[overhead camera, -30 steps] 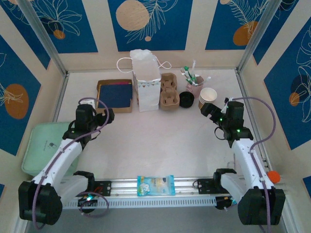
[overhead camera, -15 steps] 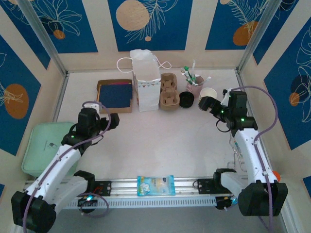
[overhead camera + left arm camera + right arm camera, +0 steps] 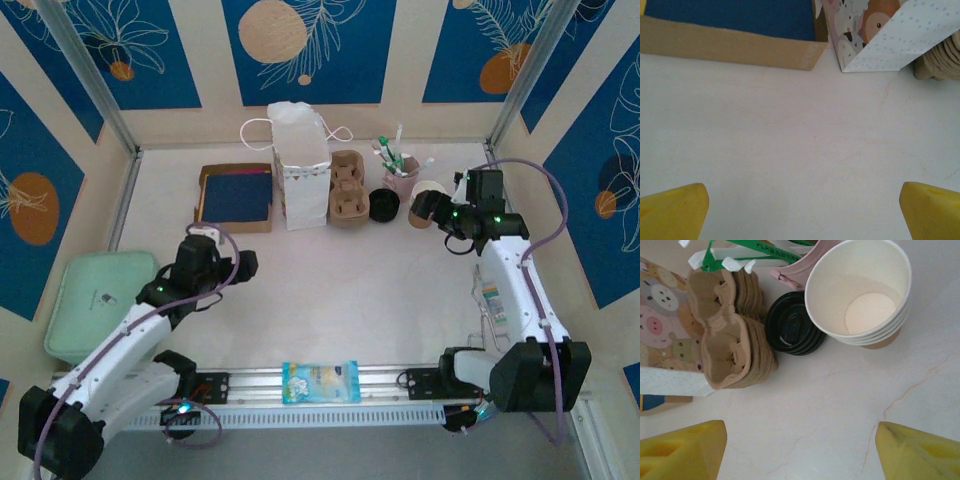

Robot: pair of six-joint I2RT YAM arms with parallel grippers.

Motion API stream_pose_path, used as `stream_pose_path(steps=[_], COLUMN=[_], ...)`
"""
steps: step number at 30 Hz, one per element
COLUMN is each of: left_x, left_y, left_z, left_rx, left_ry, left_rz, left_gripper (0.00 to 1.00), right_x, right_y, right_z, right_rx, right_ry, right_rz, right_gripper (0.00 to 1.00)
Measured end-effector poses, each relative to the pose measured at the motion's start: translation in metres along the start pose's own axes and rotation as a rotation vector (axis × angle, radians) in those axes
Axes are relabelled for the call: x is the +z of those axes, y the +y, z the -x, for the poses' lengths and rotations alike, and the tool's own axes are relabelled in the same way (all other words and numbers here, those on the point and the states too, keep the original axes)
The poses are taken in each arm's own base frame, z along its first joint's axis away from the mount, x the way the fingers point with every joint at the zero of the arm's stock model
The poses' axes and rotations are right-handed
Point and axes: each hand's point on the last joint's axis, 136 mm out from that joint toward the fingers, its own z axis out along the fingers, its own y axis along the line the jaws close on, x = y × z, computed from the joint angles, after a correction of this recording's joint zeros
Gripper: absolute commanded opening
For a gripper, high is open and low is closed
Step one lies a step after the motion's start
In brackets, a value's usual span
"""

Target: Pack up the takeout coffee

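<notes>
The right end effector point(image 3: 800, 447) is open: yellow fingers point(image 3: 680, 450) sit wide apart in the lower corners of its wrist view, with nothing between them and bare tabletop point(image 3: 830, 405) below. The takeout coffee cup point(image 3: 860, 295) is at the upper right of that view. I read it as the top cup of a nested stack, with several white rims one under another. The left end effector point(image 3: 802, 212) is also open and empty, facing the paper bag point(image 3: 890, 35) and the blue-lined box point(image 3: 730, 45).

Risks:
- Jaws closing low on the stack would likely lift several cups, not one.
- Too hard a squeeze would dent the paper wall.
- The pink stirrer cup point(image 3: 805, 262) is touching or just beside the stack, can't tell which. The black lids point(image 3: 792, 325) lie just beside it too, so a wide approach could knock either.
- The cup carrier point(image 3: 730, 345) is further left, so there is less worry there.

Views: the right wrist view resolves the stacked rims, while overhead they blur into one pale rim at the right of the back row, right by the end effector. Overhead also shows the bag upright mid-row, well apart from the cup, with the carrier and lids between them. The left wrist view adds the bag's animal print.
</notes>
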Motion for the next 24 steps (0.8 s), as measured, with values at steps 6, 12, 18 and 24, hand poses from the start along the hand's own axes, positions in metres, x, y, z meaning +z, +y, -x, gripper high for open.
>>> stream_pose_path(steps=[6, 12, 18, 24], left_x=[0.003, 0.002, 0.000, -0.002], left_y=[-0.005, -0.015, -0.022, -0.026], left_z=[-0.021, -0.031, -0.035, -0.036], left_rx=[-0.012, -0.003, 0.002, 0.015], left_ry=[0.036, 0.048, 0.051, 0.047], left_rz=[-0.028, -0.061, -0.083, -0.092], left_gripper=[0.97, 0.96, 0.96, 0.96], right_x=[0.004, 0.013, 0.030, 0.048], right_y=[-0.009, -0.029, -0.044, -0.054], right_z=[0.023, 0.047, 0.049, 0.041], right_rx=[0.022, 0.070, 0.095, 0.114], right_ry=[0.010, 0.034, 0.094, 0.156], right_rz=[-0.090, -0.182, -0.248, -0.281], right_gripper=[0.72, 0.64, 0.57, 0.51])
